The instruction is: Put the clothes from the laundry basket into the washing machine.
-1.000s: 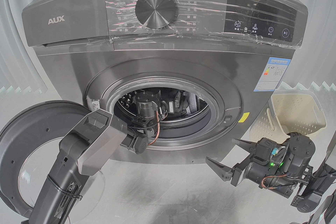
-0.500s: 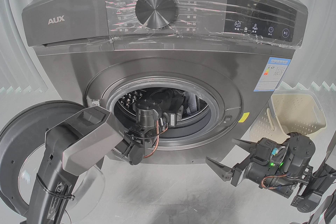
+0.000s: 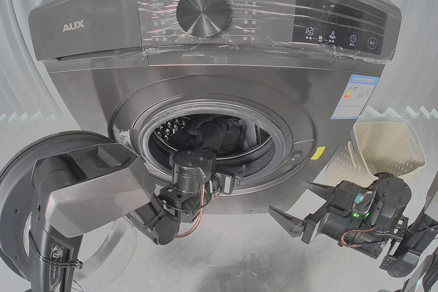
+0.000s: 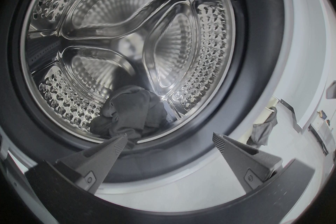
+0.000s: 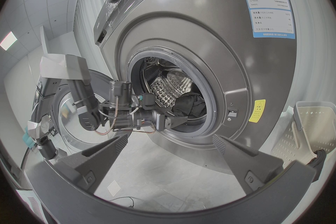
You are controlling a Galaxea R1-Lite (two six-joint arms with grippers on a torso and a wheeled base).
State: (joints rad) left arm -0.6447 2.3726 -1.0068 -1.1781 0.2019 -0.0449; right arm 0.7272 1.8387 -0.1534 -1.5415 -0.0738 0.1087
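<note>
The grey washing machine [image 3: 255, 83] stands with its round door [image 3: 18, 179] swung open to the left. A dark bundle of clothes [image 3: 212, 133] lies at the bottom of the steel drum [image 4: 115, 18]; the same clothes [image 4: 131, 112] lie just beyond my left gripper [image 4: 167, 139]. That left gripper [image 3: 238, 173] is open and empty, just outside the lower rim of the drum opening. My right gripper [image 3: 287, 197] hangs open and empty low in front of the machine, left of the cream laundry basket [image 3: 388, 147].
The basket [image 5: 311, 130] stands on the floor against the machine's right side; I cannot see its bottom. The open door takes up the floor space on the left. Pale floor [image 3: 237, 242] lies free between the two arms.
My left arm has drawn back out of the drum, leaving the dark clothes inside. The right arm has not moved.
</note>
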